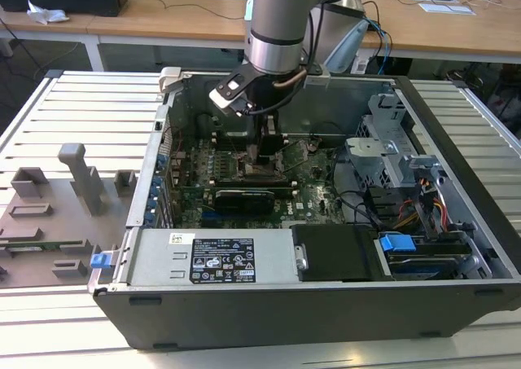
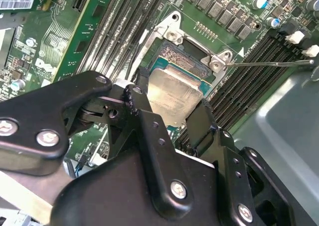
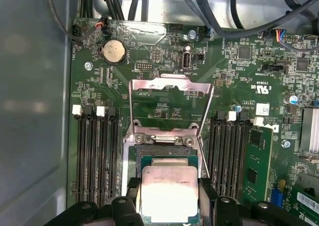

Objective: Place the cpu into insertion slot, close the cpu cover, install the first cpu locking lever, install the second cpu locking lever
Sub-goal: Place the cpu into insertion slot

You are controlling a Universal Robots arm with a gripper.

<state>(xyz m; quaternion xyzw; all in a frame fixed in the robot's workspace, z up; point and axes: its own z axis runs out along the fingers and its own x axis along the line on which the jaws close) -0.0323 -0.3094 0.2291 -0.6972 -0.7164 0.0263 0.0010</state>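
Holding: my pincer (image 3: 169, 200) is clenched on the cpu (image 3: 169, 186), one black finger (image 2: 202, 123) against each of two opposite edges, pale metal top facing up.
Chip position: it hangs over the insertion slot (image 3: 162, 151). In the first wrist view a strip of the slot's glinting contact grid is uncovered on the side towards the hinge. I cannot tell whether the chip's underside touches the slot.
Cover: the cpu cover (image 3: 170, 83) is swung open and lies back over the green motherboard (image 3: 239, 86), clear of the chip.
Lever: a thin wire locking lever (image 2: 269, 64) sticks out sideways from the slot's corner, unlatched and apart from the fingers.
Surroundings: memory slots (image 3: 94, 156) run along both sides of the slot. In the exterior view the arm reaches straight down into the open computer case (image 1: 244, 320), which sits on the slatted worktop (image 1: 81, 108).
Stage, as I judge it: placing is under way; nothing is closed or latched yet.
Doing it well: I'd keep the chip level and its edges square to the slot's black rim. I'd line up its corners before any descent, then come straight down with no sideways drag across the fine contacts.
Release: I'd loosen the grip only once the chip sits flat inside the rim.
Risk: a tilted or offset drop could bend contacts.
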